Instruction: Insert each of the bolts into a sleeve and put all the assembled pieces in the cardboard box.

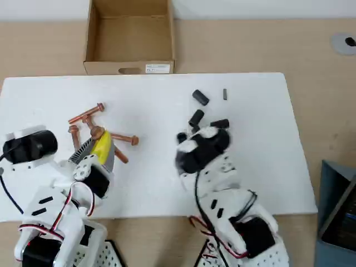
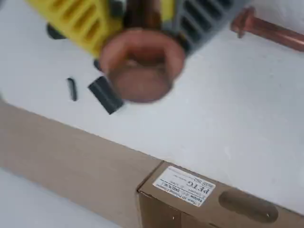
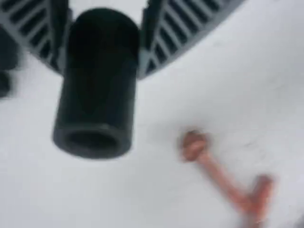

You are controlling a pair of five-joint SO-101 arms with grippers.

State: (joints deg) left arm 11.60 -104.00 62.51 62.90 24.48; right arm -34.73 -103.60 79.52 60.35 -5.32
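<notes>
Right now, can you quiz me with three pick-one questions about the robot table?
1. Where is the cardboard box? A) beyond the white mat B) on the mat C) in a gripper
2. What colour are the loose bolts? A) green B) copper C) blue
3. What is the right gripper doing? A) hanging open B) gripping a bolt C) shut on a black sleeve
Answers: 1 A, it sits past the mat's far edge; 2 B, they look copper; 3 C, the sleeve is clamped in it.

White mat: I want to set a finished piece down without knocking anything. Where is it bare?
Bare: the middle strip between the copper bolts and the black sleeves, and the right side of the white mat. Crowded around both clusters.
</notes>
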